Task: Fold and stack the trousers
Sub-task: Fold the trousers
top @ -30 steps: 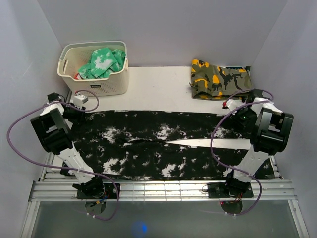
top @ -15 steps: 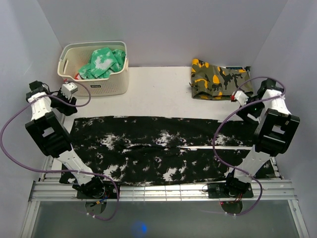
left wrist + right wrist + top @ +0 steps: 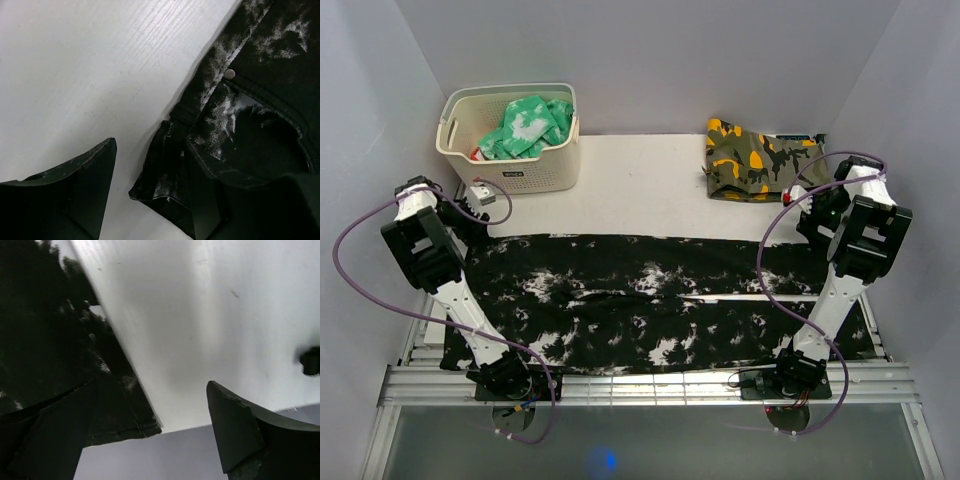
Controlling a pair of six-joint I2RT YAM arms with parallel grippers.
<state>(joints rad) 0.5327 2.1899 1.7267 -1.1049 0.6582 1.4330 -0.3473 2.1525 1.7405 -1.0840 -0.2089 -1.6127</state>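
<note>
Both jaws lower, open over trousers (image 3: pixel 620 330)

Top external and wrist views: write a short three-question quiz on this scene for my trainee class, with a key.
1. True or false: the trousers lie spread out on the table, both legs side by side.
2. What lies in the basket? A) a green-and-white garment B) shoes C) a towel
3. Fill in: the left claw and the right claw are both ____, holding nothing.
Key: 1 true; 2 A; 3 open.
</note>
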